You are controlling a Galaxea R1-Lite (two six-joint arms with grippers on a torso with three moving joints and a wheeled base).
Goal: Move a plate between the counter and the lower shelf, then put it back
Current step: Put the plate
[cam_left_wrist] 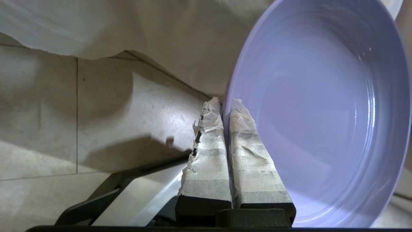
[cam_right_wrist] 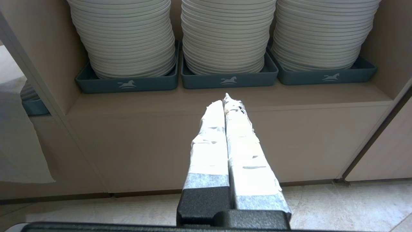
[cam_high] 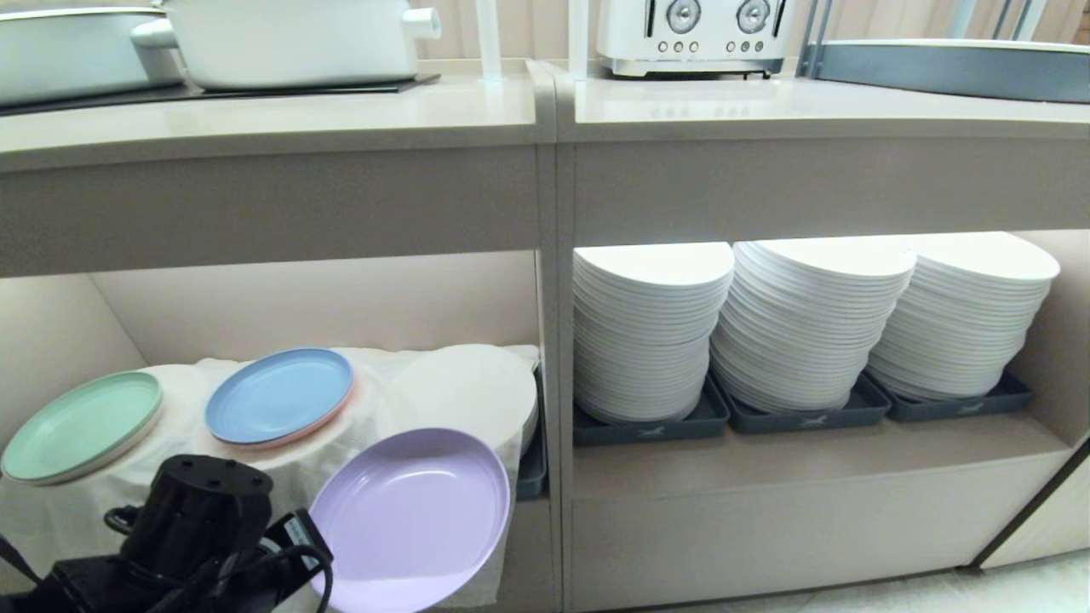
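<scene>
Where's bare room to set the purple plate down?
Free: the counter strip in front of the white pot, and the cloth hump right of the blue plate on the lower shelf. Crowded: the white plate stacks fill the next compartment. Left gripper holds the plate.

counter (cam_high: 341,119) front: open | lower shelf (cam_high: 324,298): cloth-draped (cam_high: 281,477), headroom above plates

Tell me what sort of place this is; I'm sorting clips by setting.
Probably a commercial kitchen or buffet service counter: tall stacks of white plates in dark trays fill one shelf compartment, a white toaster stands on the worktop, and a white pot sits on a black cooktop panel.
</scene>
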